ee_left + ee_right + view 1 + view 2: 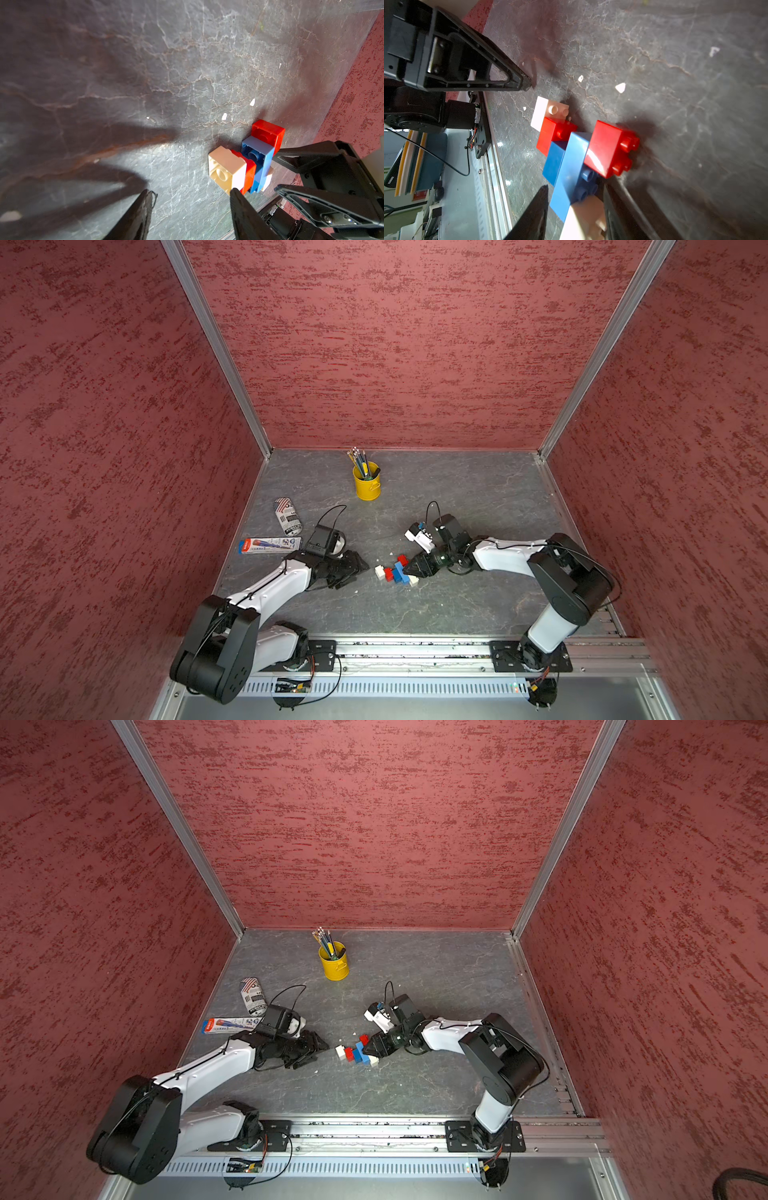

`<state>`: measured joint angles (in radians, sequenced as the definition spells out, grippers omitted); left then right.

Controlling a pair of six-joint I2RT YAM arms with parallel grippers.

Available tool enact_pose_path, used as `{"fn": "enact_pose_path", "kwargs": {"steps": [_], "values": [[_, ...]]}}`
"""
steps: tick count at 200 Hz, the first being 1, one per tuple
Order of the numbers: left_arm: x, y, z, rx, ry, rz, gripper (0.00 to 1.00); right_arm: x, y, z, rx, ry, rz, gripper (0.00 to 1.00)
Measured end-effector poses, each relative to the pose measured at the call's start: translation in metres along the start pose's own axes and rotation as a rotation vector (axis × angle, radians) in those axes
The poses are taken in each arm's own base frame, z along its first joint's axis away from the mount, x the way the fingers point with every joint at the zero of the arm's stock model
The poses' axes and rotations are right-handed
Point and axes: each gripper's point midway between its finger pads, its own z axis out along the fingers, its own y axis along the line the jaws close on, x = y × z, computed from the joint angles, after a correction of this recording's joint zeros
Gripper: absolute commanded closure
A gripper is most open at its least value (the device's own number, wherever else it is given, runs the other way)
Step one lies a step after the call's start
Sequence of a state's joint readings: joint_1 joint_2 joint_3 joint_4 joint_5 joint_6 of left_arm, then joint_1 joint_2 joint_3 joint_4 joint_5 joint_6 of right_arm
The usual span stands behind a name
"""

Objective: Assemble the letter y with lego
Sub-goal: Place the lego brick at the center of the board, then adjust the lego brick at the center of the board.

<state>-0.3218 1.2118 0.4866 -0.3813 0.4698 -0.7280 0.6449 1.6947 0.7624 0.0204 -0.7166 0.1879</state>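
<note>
Right wrist view shows six bricks, all snapped into one letter y (577,158) that lies on its side near the middle of the grey table (675,104). One long blue brick (569,174) forms the crosspiece. A small blue brick (555,160), a red brick (550,133) and a white brick (542,110) form the stem. A second red brick (606,145) makes one branch, and a second white brick (583,220) makes the other. Both top views show one yellow cup (367,483) of pencils toward the back, with one can (287,516) and one flat pen pack (270,545) lying at the left edge. Two arms reach in from the front rail. The left arm (270,589) bends at a raised elbow, and the left gripper (191,190) points at the letter from the left with its jaws spread and nothing between them. One tip is just beside the outer white brick. The right arm (507,553) bends at a raised elbow, with its forearm running low toward the centre. The right gripper (575,186) stands slightly parted around one end of the long blue brick. A sliver of table shows between one finger and the brick, and whether the other finger touches the studs cannot be told.
</note>
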Motion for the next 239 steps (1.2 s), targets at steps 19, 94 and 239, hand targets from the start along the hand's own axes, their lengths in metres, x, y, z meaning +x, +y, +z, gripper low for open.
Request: {"fn": "enact_pose_path", "kwargs": {"steps": [19,94,239], "values": [[0.000,0.000,0.000,0.000,0.000,0.000,0.38,-0.002,-0.002,-0.001,0.004,-0.008,0.002,0.50],[0.000,0.000,0.001,-0.004,0.008,0.009,0.38,-0.013,-0.006,-0.027,0.126,-0.092,0.032,0.50],[-0.005,-0.006,0.008,-0.008,0.047,0.044,0.38,0.061,0.000,-0.008,0.154,-0.045,0.242,0.64]]}}
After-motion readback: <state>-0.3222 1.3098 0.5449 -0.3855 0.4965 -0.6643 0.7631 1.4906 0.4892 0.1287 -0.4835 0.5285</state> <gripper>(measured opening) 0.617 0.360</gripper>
